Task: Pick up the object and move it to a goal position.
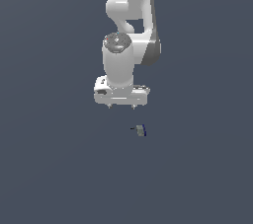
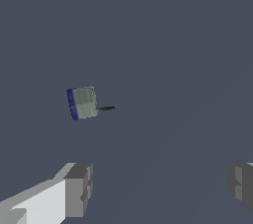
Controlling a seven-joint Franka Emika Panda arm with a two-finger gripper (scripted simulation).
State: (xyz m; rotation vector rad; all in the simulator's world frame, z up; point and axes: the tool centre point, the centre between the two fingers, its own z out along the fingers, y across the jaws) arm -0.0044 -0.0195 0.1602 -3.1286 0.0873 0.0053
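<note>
My tool [image 1: 121,106] hangs wide open and empty above the surface [image 1: 54,168]. The object [image 1: 141,130] lies on the surface, apart from the tool and not between its fingers [image 2: 78,191]. Nothing grasped yet; approach, grasp, lift and carry all remain. No goal marker visible.

No readable text, label, brand, number or sign anywhere in the exterior or wrist view.

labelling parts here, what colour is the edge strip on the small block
Dark blue, along one edge of the greyish block; the wrist view shows it best.
</note>
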